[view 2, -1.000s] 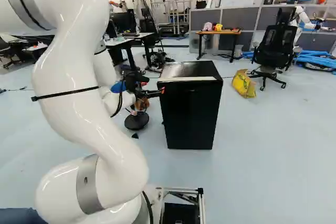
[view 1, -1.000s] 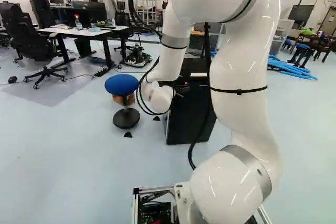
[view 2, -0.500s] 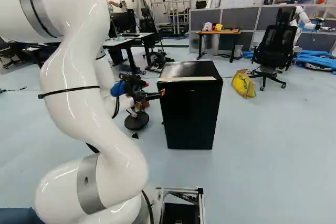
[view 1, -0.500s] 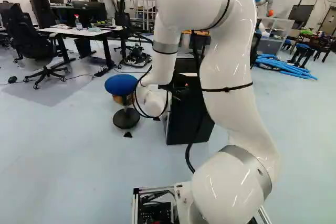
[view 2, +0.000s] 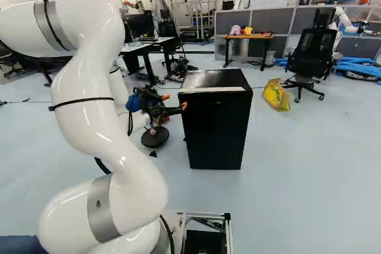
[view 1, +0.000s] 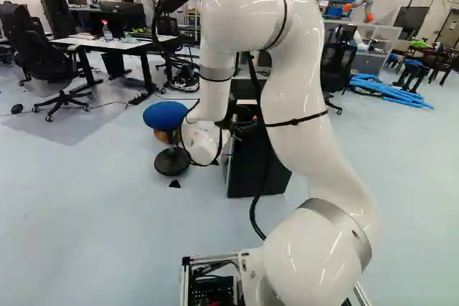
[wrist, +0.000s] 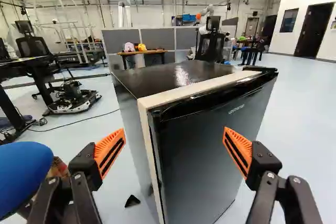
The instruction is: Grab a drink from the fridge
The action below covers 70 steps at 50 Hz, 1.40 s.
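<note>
The black fridge (wrist: pixel 202 156) stands just ahead of the empty gripper (view 2: pixel 175 102), its fingers spread wide.

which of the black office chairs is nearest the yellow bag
The chair just beyond the bag, at the right of the right base view; the others stand by desks.

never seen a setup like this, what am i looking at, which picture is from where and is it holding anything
The machine is one white robot arm ending in a black gripper with orange pads. Two pictures come from cameras behind it, left and right; the third comes from its wrist, looking along the gripper.

Ahead stands a small black fridge, its door apparently shut. Nearby is a round blue stool. Farther back, a pink thing and a yellow one sit on a wooden table.

Nothing is held: the gripper is open.
</note>
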Tool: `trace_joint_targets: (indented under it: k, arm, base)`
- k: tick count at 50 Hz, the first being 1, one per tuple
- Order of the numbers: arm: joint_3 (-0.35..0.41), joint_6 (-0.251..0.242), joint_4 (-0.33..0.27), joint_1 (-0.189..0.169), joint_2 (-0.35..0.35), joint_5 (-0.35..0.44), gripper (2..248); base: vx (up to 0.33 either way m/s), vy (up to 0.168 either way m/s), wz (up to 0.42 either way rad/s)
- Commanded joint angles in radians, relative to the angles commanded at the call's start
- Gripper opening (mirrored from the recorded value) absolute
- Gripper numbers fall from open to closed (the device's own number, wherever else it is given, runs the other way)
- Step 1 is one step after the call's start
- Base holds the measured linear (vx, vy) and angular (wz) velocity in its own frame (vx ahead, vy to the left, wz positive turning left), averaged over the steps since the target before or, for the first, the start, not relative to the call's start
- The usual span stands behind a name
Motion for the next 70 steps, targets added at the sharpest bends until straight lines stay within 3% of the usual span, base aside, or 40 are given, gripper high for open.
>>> trace_joint_targets:
  k: [38, 70]
  arm:
    - [-0.013, 0.000, 0.000, -0.002, -0.007, 0.000, 247]
    - [-0.047, 0.000, 0.000, -0.026, -0.027, -0.012, 247]
  base:
    - [0.000, 0.000, 0.000]
    - [0.000, 0.000, 0.000]
